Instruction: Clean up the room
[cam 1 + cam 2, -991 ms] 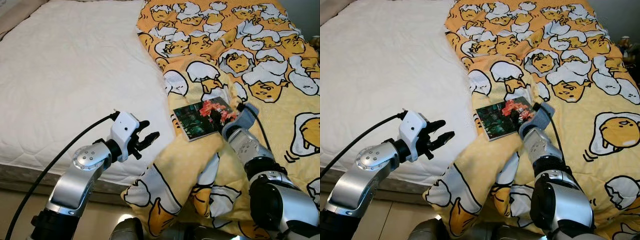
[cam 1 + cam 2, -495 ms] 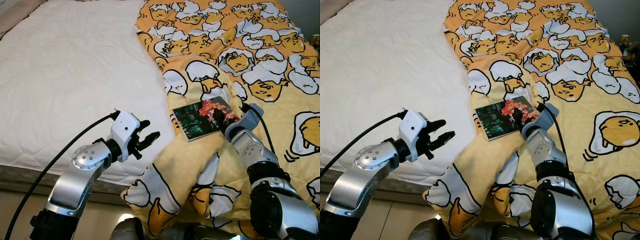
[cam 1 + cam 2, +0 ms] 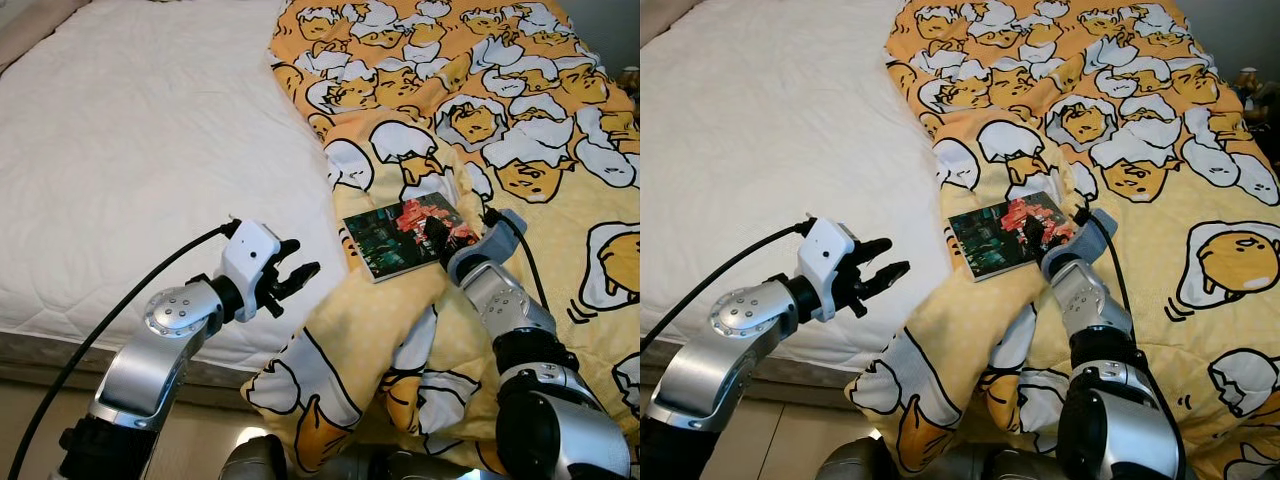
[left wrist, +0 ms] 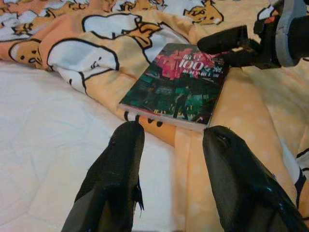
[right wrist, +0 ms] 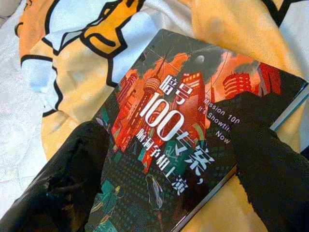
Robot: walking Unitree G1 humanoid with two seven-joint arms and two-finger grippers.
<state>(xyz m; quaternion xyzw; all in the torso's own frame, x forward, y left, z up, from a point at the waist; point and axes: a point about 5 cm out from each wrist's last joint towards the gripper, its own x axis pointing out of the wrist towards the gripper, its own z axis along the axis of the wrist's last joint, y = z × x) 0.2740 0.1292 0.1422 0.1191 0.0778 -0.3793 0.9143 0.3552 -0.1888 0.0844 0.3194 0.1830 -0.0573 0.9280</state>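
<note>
A book (image 3: 404, 238) with a dark cover printed in red and green, bearing the figure "100" and Chinese characters, lies flat on a raised fold of the yellow blanket (image 3: 560, 215), which carries a cartoon egg pattern and covers the right side of the bed. The white quilted mattress (image 3: 140, 150) is exposed on the left. The book sits near the blanket's left edge, about midway between the near and far ends of the visible bed. The right gripper (image 3: 438, 226) is at the book's right end, its black fingers (image 5: 72, 174) spread apart over the cover; in the right wrist view one finger lies across the lower cover and the other at the book's edge, though whether they press on the cover or merely hover cannot be judged from these angles. The left gripper (image 3: 292, 277) is held above the near edge of the mattress, to the left of the blanket fold and well apart from the book, its two fingers parted and holding nothing. In the left wrist view its fingers (image 4: 118, 169) point toward the book's near corner.
</note>
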